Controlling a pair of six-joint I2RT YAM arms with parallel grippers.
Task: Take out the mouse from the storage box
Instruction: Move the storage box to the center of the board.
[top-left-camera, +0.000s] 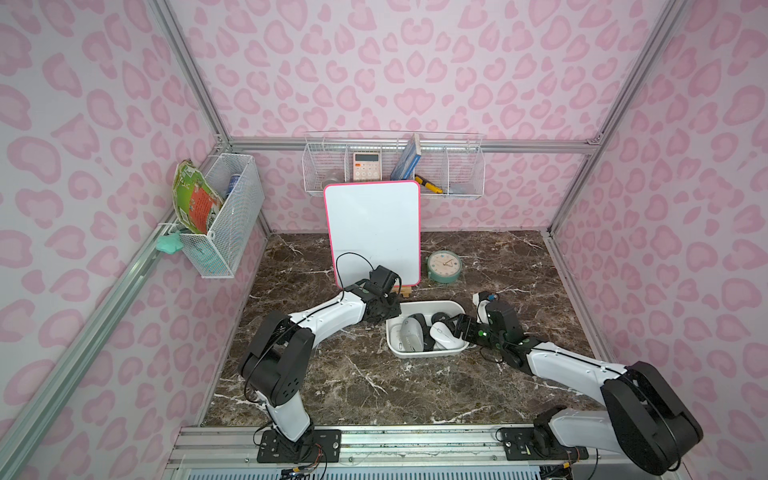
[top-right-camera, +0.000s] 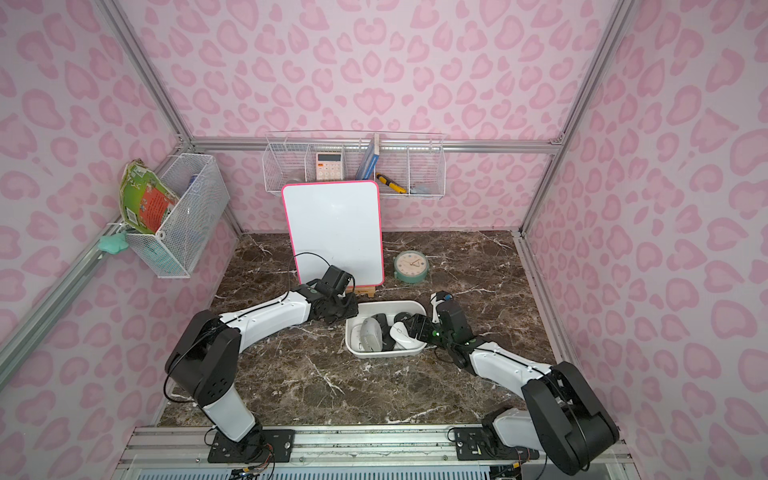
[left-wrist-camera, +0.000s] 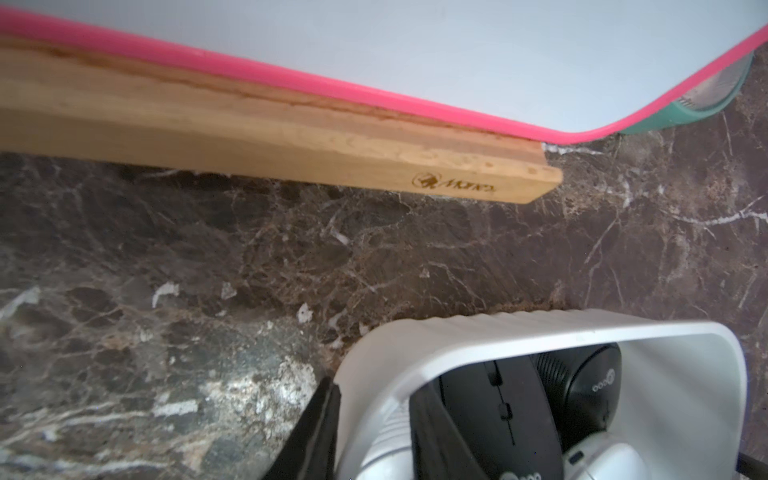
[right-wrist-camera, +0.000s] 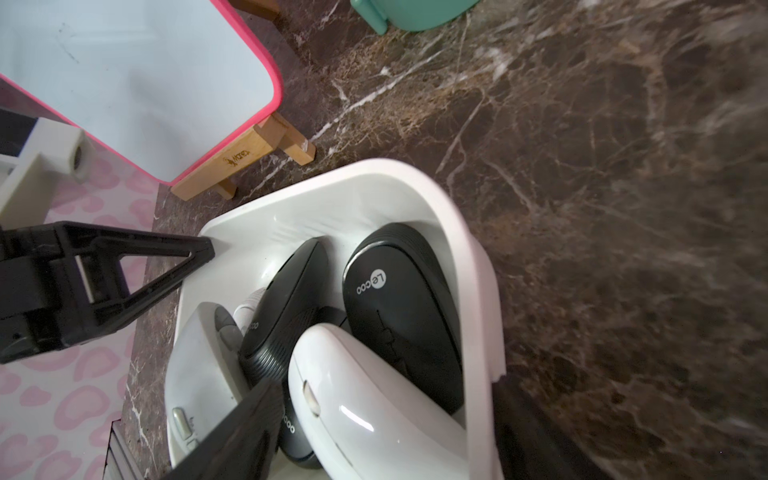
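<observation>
In one storage box (top-left-camera: 436, 303), four-plus mice (top-left-camera: 442, 334) (rim straddled by left gripper (top-left-camera: 391, 316)); right gripper (top-left-camera: 456, 329) agape, empty.

- right gripper (right-wrist-camera: 386, 386) jaws spread wide; white mouse (right-wrist-camera: 365, 399) sits between them
- one finger (right-wrist-camera: 241, 428) inside the storage box (right-wrist-camera: 465, 249), over the grey mouse (right-wrist-camera: 199, 365); the other looks to be outside the box wall
- ahead of the claw: two black mice (right-wrist-camera: 399, 299), one tipped on its side
- left gripper (right-wrist-camera: 203, 247) tip touches the far rim corner
- beyond the box: whiteboard (right-wrist-camera: 137, 83) on wooden stand (right-wrist-camera: 245, 160), teal clock (right-wrist-camera: 415, 12)
</observation>
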